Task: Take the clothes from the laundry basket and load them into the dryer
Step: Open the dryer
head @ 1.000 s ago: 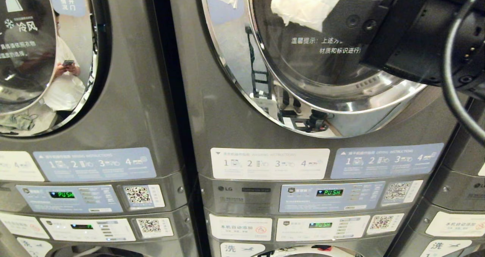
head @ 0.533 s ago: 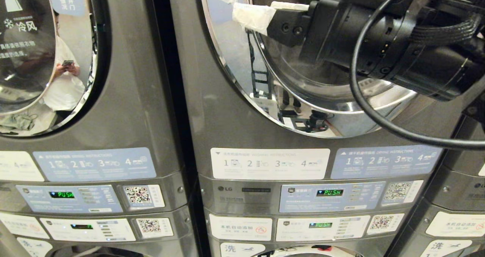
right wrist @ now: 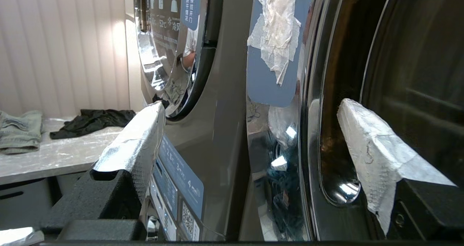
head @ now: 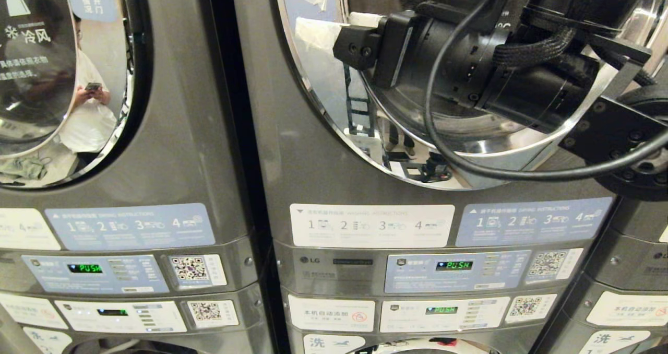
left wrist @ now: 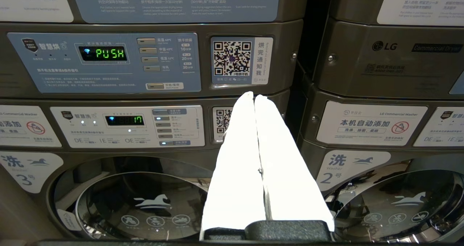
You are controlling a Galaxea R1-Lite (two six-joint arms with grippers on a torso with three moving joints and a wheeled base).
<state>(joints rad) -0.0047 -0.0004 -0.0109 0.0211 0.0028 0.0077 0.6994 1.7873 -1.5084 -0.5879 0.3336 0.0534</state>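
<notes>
Right now the right gripper (right wrist: 250, 137) is reaching across the round dryer door (head: 334, 108) of the middle machine, its 2 white-taped fingers (right wrist: 366, 148) standing wide apart with nothing between them. One finger is sitting in front of the dark glass and the other is out past the chrome ring, towards the neighbouring machine on the left. The door is looking closed. The left gripper (left wrist: 255, 97) is hanging lower down, pointing at the control panels (left wrist: 105, 61), its taped fingers pressed together and holding nothing. No laundry basket is showing in any view. Far off to the left, a dark garment (right wrist: 92, 121) and a pale green garment (right wrist: 18, 131) are lying on a grey counter (right wrist: 58, 155). A person (head: 88, 114) is showing as a reflection in the left machine's door
</notes>
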